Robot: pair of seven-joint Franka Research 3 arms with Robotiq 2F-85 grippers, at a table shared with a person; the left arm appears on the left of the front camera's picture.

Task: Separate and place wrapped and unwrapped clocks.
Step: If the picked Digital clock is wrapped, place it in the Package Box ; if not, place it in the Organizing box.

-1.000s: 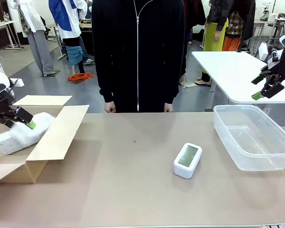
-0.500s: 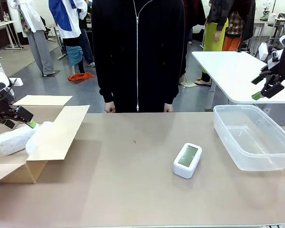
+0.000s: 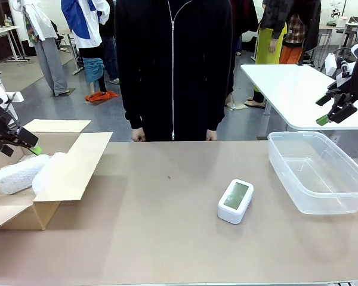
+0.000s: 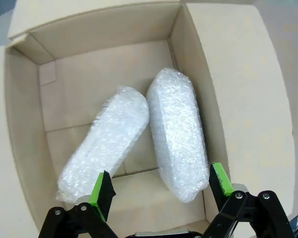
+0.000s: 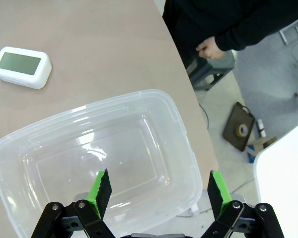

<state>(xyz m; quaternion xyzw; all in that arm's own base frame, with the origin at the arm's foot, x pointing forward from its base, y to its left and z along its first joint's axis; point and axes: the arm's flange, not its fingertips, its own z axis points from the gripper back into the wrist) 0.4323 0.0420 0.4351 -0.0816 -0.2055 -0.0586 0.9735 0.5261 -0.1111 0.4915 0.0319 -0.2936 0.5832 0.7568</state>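
Note:
Two wrapped bundles in whitish bubble wrap lie side by side inside the open cardboard box (image 3: 71,170) at the table's left. In the left wrist view they are the left bundle (image 4: 107,144) and the right bundle (image 4: 179,129). My left gripper (image 4: 160,181) hangs open just above them, holding nothing; from the front it (image 3: 21,148) sits over the box, above the bundles (image 3: 18,173). The unwrapped white clock (image 3: 235,201) with its grey-green screen lies flat mid-table, also seen as the clock (image 5: 22,67). My right gripper (image 3: 321,110) is open, high over the clear plastic bin (image 5: 89,101).
The clear bin (image 3: 286,173) stands at the table's right side with nothing in it. A person in black stands at the far edge, both hands (image 5: 211,48) near the table. The box's flaps spread out over the table's left. A white table stands behind the bin.
My left gripper has lifted up and to the left, away from a wrapped bundle. That bundle has settled lower into the box. The right arm and the clock have not moved.

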